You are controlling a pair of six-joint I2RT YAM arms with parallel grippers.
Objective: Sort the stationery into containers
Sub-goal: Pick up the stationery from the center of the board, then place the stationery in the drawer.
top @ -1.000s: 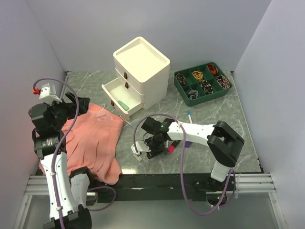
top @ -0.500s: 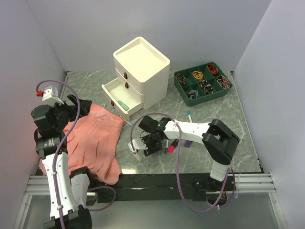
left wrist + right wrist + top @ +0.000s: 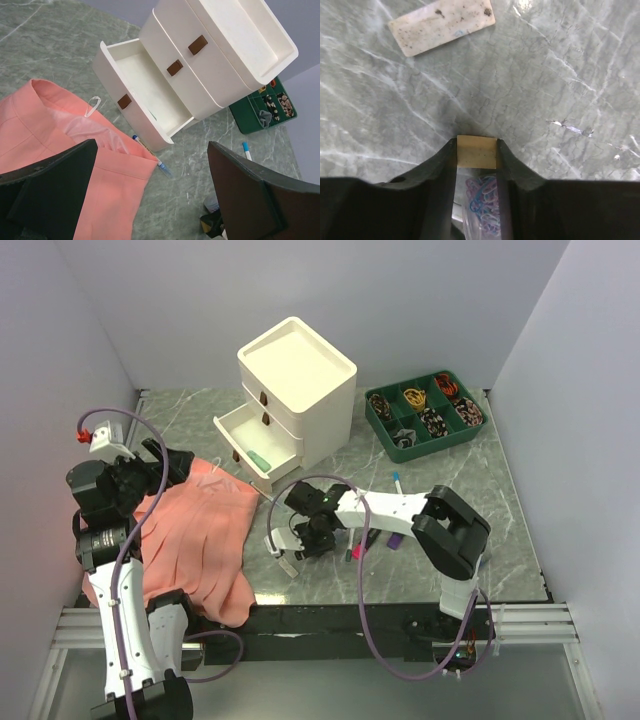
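My right gripper point(image 3: 284, 540) is shut on a small tan block beside a clear box of coloured paper clips point(image 3: 482, 200), low over the table. A dirty white eraser point(image 3: 442, 25) lies just ahead of it, also in the top view point(image 3: 288, 562). The cream-white cabinet point(image 3: 297, 390) has its bottom drawer point(image 3: 245, 440) pulled out, with a green item point(image 3: 260, 460) inside. My left gripper point(image 3: 150, 200) is open and empty above the salmon-pink cloth point(image 3: 195, 530). A blue pen point(image 3: 150, 152) lies by the cloth's edge.
A pink highlighter point(image 3: 357, 551) and a purple one point(image 3: 393, 540) lie under the right arm. A blue-capped pen point(image 3: 397, 485) lies further back. A green divided tray point(image 3: 425, 415) with small items stands at the back right.
My right gripper has moved slightly left, toward the cloth. The left arm has shifted only slightly.
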